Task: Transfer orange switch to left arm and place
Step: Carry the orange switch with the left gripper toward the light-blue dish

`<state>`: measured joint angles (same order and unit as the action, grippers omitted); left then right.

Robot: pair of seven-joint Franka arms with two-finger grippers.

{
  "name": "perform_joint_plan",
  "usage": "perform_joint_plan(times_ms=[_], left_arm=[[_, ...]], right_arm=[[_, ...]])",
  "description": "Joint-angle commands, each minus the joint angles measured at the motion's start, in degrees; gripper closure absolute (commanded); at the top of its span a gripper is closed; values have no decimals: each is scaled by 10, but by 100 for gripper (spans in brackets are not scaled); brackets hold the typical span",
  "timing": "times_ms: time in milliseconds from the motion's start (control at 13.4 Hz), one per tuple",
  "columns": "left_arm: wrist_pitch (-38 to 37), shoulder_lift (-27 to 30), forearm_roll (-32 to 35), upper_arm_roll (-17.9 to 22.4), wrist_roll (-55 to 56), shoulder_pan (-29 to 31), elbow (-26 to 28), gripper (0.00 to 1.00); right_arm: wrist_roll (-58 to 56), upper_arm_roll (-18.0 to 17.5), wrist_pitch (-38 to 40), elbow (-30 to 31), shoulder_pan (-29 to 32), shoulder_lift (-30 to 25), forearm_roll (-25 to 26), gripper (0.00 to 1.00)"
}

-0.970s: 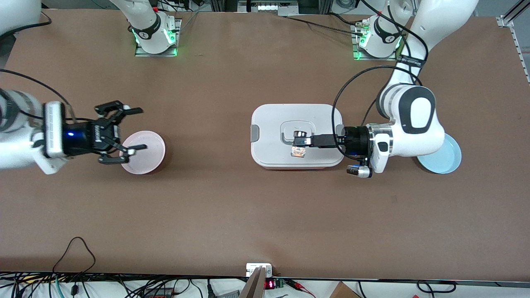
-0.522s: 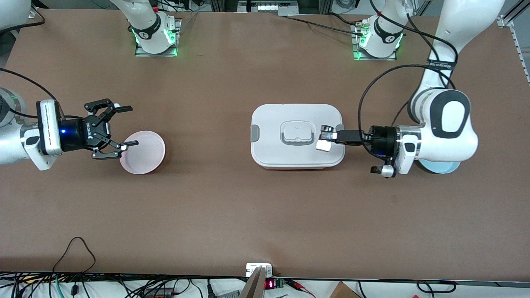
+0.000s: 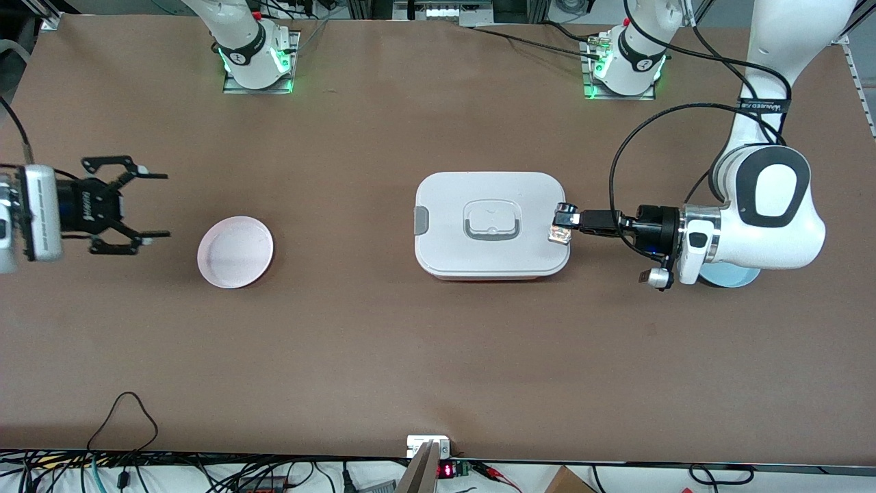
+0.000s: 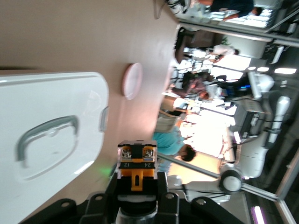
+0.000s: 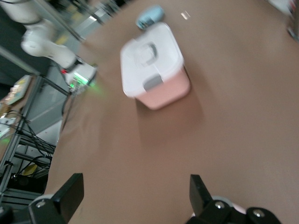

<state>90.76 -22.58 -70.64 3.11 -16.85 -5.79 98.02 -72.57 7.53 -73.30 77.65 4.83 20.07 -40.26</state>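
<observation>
While the front camera sits at 6 o'clock and the arm bases at 12 o'clock, the brown desk point(image 3: 438, 356) carries three things in a row across its middle. A pink plate point(image 3: 202, 239) lies toward 9 o'clock, at the right arm's end. The white lidded box point(image 3: 452, 198) stands at the centre. A blue plate point(image 3: 736, 277) peeks out under the left arm at 3 o'clock.

The left end effector point(image 3: 562, 226) hangs over the box's 3 o'clock edge, clenched on the orange switch point(image 3: 560, 235). The left wrist view shows the switch point(image 4: 136, 164) pinched at its base, its orange part and silver terminals sticking out past the fingers. The right end effector point(image 3: 165, 205) hovers over the desk at 9 o'clock, past the pink plate, fingers spread wide and holding nothing, well apart from the switch.

Likely risk: the narrow pinch could let the switch twist or drop on the way to placing.
</observation>
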Motion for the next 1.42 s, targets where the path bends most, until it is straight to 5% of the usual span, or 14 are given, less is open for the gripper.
perform_joint_plan(times_ms=[0,373,746,1343], left_arm=[[-6,25,66,-2,-2,19,6,100],[-6,51,207,-2,-19,26,5,100],[-10,73,349,-3,-185,46,4,100],[-5,95,592,-10,-385,62,5,100]], right_arm=[[128,-5,-7,7,-18,-49,113,0],[360,-7,-12,51,-91,-142,292,0],[443,-7,-11,58,-128,-157,385,0],[643,-1,-77,94,-129,-185,411,0]])
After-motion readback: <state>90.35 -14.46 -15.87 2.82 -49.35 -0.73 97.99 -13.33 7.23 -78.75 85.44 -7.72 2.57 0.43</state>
